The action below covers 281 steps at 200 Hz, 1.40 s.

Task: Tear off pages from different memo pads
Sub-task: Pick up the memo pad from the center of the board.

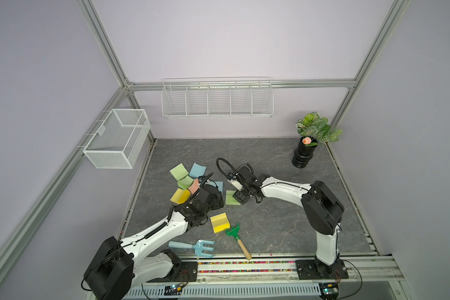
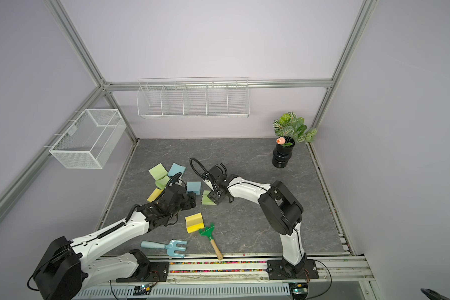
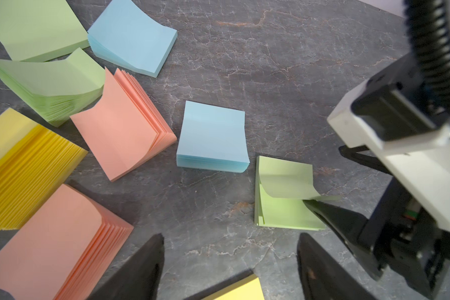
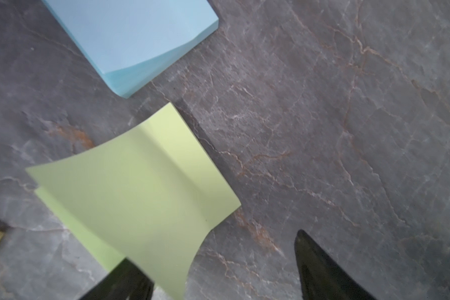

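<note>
While the right tool (image 4: 213, 245) works at a green memo pad (image 3: 283, 218) near the middle of the tabletop (image 1: 283, 207), the task looks barely begun. Its jaws stand wide apart, gripping nothing. One finger is slid beneath the pad's top page (image 3: 283, 179), which curls upward yet is joined to the pad along one edge.

The left tool (image 3: 230, 235) hovers nearby, its jaws spread and empty over the tabletop.

No loose sheet shows in any view. A blue memo pad (image 3: 211, 135) sits flat close to the green one. Further to the robot's left is a cluster of green, blue, salmon and yellow blocks, several of them fanned or bent. One yellow memo pad (image 1: 220, 222) lies apart, just beside a green toy rake (image 1: 233, 230).

By this reading, the first page is only half lifted. It has yet to be pinched and pulled free, and every other pad is waiting its turn.
</note>
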Each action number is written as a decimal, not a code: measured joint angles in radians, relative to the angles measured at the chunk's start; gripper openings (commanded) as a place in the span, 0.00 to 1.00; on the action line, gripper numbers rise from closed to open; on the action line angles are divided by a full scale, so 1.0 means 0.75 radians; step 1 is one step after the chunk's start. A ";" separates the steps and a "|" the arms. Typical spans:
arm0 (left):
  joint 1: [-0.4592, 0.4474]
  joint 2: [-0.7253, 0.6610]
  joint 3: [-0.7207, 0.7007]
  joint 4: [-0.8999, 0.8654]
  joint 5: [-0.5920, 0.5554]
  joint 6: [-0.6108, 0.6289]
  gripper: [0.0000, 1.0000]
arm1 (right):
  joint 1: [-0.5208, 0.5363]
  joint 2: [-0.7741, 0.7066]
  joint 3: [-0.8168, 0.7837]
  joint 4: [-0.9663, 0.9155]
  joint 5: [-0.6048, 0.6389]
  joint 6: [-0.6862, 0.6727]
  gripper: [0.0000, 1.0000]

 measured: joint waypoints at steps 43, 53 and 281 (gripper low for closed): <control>0.000 -0.054 -0.031 -0.007 -0.016 -0.009 0.81 | 0.002 0.033 0.042 -0.027 -0.006 -0.055 0.70; 0.000 -0.066 -0.036 -0.007 -0.020 -0.010 0.81 | 0.002 0.040 0.065 -0.040 -0.013 -0.066 0.67; 0.001 -0.299 -0.165 0.244 0.371 0.189 0.84 | -0.104 -0.464 0.021 -0.133 -0.573 -0.654 0.07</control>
